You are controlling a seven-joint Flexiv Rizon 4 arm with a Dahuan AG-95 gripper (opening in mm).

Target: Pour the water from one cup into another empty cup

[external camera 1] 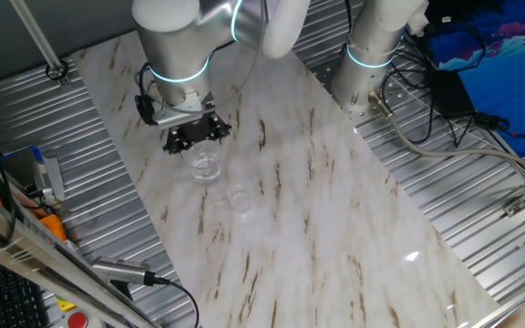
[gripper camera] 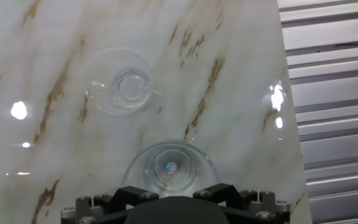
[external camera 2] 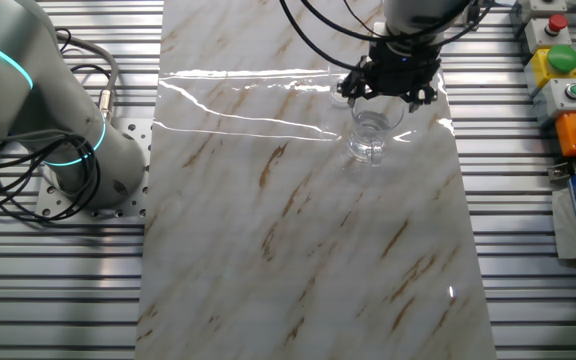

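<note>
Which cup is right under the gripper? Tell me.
The larger tumbler, directly below the gripper. The smaller cup stands apart from it on the marble table, with nothing above it.

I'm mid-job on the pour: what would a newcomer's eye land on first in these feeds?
First, the black two-finger gripper poised directly above the larger clear glass tumbler on the marble-patterned tabletop. Next, the smaller clear glass cup standing apart from the tumbler, easy to miss. Whether the jaws touch the tumbler is unclear.

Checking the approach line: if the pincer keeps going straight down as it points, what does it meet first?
Most likely the larger tumbler, standing directly beneath the pincer; the smaller cup sits off to the side.
</note>
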